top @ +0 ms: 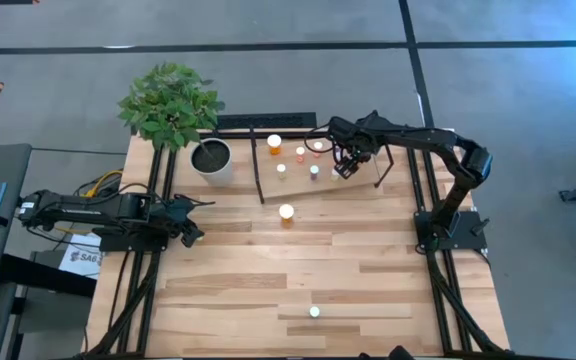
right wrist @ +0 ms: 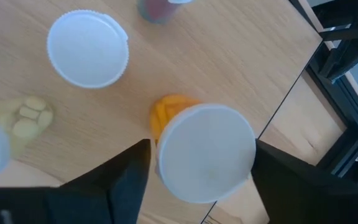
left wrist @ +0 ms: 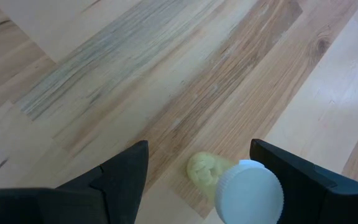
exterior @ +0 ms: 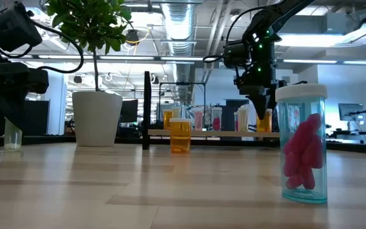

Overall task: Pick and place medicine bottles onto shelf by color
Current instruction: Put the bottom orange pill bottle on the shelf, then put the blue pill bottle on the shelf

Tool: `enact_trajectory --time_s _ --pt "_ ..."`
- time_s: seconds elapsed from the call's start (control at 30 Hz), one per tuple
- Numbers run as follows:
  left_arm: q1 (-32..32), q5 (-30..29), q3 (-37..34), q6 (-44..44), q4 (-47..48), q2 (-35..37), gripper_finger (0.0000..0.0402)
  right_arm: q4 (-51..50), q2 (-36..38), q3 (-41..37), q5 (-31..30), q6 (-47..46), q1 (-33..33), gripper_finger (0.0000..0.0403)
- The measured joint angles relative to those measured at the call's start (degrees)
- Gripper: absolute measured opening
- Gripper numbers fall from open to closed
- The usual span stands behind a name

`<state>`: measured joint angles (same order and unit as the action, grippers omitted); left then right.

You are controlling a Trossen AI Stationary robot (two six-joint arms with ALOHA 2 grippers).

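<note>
From above, we can tell some of the colours of the bottles (top: 301,152) on the shelf (top: 368,185). The left gripper (top: 190,232) hides its bottle there.

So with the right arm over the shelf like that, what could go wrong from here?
1. The right pincer straddles an orange bottle with neighbouring bottles close by on the shelf; lifting away carelessly might knock them over.
2. A finger could catch the orange bottle's cap and tip it near the shelf edge.
3. The left pincer hangs over a pale bottle that sits off-centre toward one finger, so closing might push it aside.
</note>
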<state>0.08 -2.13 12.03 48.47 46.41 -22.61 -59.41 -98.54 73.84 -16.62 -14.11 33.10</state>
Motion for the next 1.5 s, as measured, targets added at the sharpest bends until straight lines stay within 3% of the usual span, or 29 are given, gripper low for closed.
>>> enact_trajectory --time_s 0.33,0.73,1.07,1.5 --pt "0.0 0.0 0.0 0.0 0.0 0.0 0.0267 -1.2 0.0 0.0 0.04 0.44 0.0 0.0396" --pt "0.0 0.0 0.0 0.0 0.0 0.0 0.0267 -5.58 0.48 2.69 0.76 -0.03 0.04 0.0398" --pt "0.0 0.0 0.0 0.0 0.0 0.0 0.0267 -6.43 7.56 2.93 0.35 -0.85 -0.15 0.0398" --pt "0.0 0.0 0.0 0.0 0.0 0.0 0.0267 -5.27 12.01 2.93 -1.52 -1.08 -5.6 0.0398"
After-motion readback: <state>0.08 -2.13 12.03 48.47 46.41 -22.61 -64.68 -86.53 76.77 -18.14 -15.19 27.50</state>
